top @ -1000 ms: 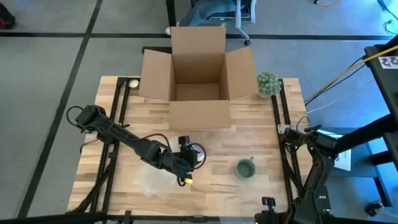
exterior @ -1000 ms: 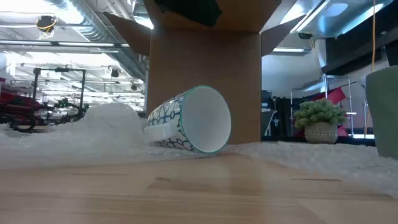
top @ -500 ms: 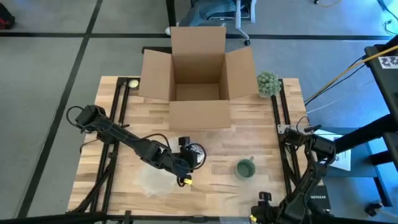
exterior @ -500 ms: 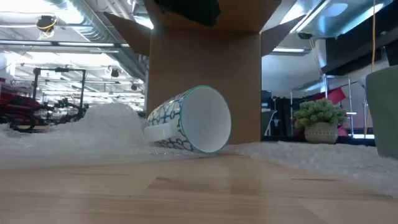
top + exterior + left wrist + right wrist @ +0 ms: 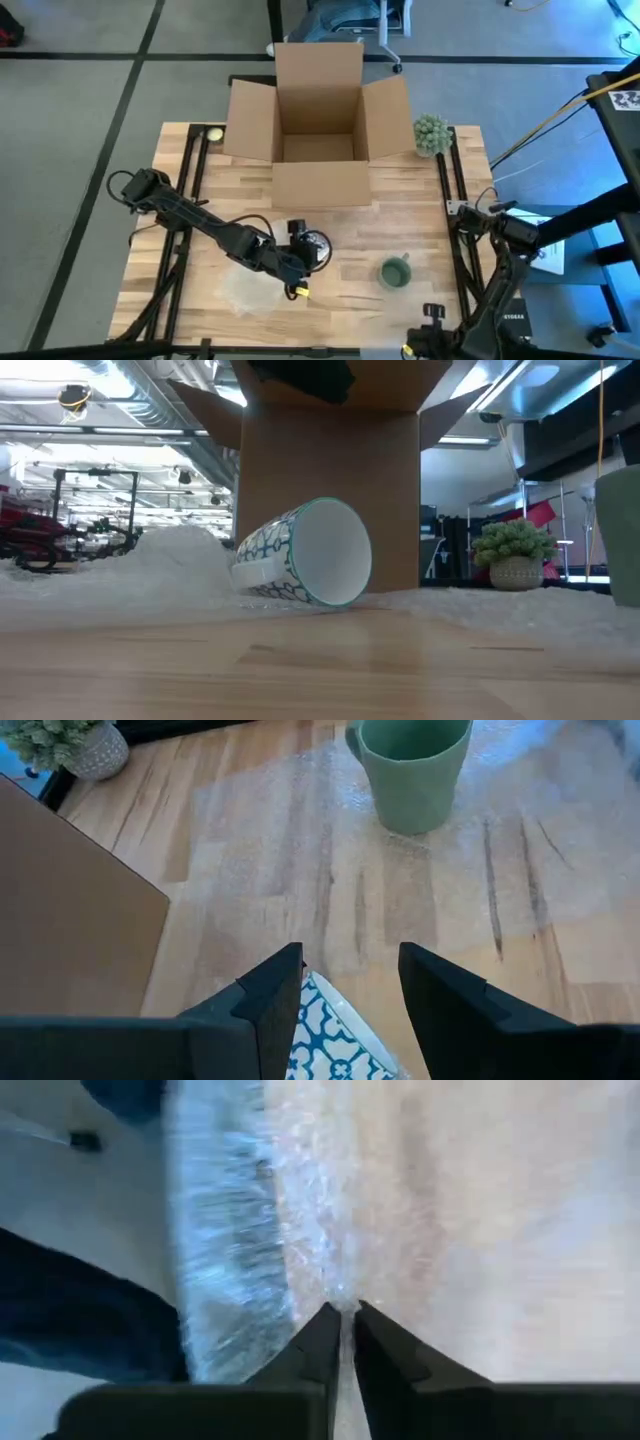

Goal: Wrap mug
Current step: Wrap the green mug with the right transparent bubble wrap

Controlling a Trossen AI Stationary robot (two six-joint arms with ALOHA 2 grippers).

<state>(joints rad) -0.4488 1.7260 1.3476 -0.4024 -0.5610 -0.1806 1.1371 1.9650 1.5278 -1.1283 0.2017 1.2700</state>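
Only the right arm is shifting between the earlier pictures and now, its lower links swinging off the table's (image 5: 420, 200) right edge while everything on the wood is lying as it was. At the front of the table, left of centre, the left gripper (image 5: 297, 262) is hanging over the patterned mug (image 5: 305, 553), which is lying on its side on a sheet of bubble wrap (image 5: 300, 870) with its open mouth facing the low camera; in the left wrist view the fingers are standing apart with the mug's blue pattern showing between them, spread rather than pinching. A green mug (image 5: 410, 770) is standing upright nearer the front right, also on wrap. The right gripper (image 5: 343, 1325) is showing its fingertips pressed nearly together on the edge of a sheet of wrap, seemingly pinching it, at the table's front edge, right of centre. Judging by this, wrapping is hardly begun: no wrap is folded over the patterned mug, so the whole covering is left. The cardboard box (image 5: 318, 110) at the back edge is blocking the low view behind the mug.
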